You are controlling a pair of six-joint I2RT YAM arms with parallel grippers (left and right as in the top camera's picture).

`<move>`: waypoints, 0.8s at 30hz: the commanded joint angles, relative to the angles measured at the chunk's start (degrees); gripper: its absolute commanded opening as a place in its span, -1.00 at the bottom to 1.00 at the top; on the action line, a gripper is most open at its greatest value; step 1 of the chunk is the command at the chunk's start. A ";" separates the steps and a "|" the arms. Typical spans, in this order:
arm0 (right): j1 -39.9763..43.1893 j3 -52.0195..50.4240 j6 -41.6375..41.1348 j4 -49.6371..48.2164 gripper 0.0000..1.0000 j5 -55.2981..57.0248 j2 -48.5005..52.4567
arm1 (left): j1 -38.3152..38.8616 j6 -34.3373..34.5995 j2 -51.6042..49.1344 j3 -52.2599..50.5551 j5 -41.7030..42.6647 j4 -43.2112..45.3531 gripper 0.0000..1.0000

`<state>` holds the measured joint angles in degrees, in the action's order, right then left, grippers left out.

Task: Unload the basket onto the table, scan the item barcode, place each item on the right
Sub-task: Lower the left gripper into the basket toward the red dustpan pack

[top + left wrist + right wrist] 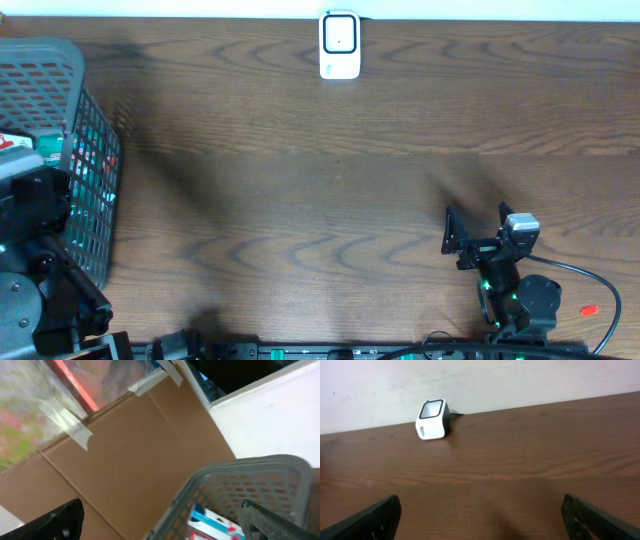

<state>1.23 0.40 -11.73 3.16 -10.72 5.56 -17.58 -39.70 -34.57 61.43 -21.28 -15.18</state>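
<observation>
A grey mesh basket stands at the table's left edge. It holds packaged items, among them a white-and-blue box and a red-and-green pack; no barcode shows. The white scanner stands at the far middle, also seen as the scanner in the right wrist view. My left gripper is open, tilted up over the basket's rim, and holds nothing. My right gripper is open and empty above bare wood at the near right, pointing toward the scanner.
The left arm's black body covers the basket's near side. A brown cardboard panel with tape strips rises behind the basket. Cables and a red mark lie by the right arm's base. A white wall backs the table.
</observation>
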 commanded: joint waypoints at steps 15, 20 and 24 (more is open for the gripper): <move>-0.15 -0.09 -0.24 0.20 0.98 -0.09 0.09 | -0.15 12.90 0.50 0.20 2.91 -8.59 1.00; -0.15 -0.09 -0.24 0.20 0.99 -0.07 0.09 | 0.68 16.65 0.33 0.20 8.50 -16.85 0.94; -0.15 -0.09 -0.24 0.09 0.98 -0.07 0.09 | 0.68 17.38 0.33 0.22 8.46 -20.46 0.94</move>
<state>1.23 0.40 -11.73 3.14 -10.70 5.56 -17.08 -24.91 -34.37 61.43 -14.66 -34.52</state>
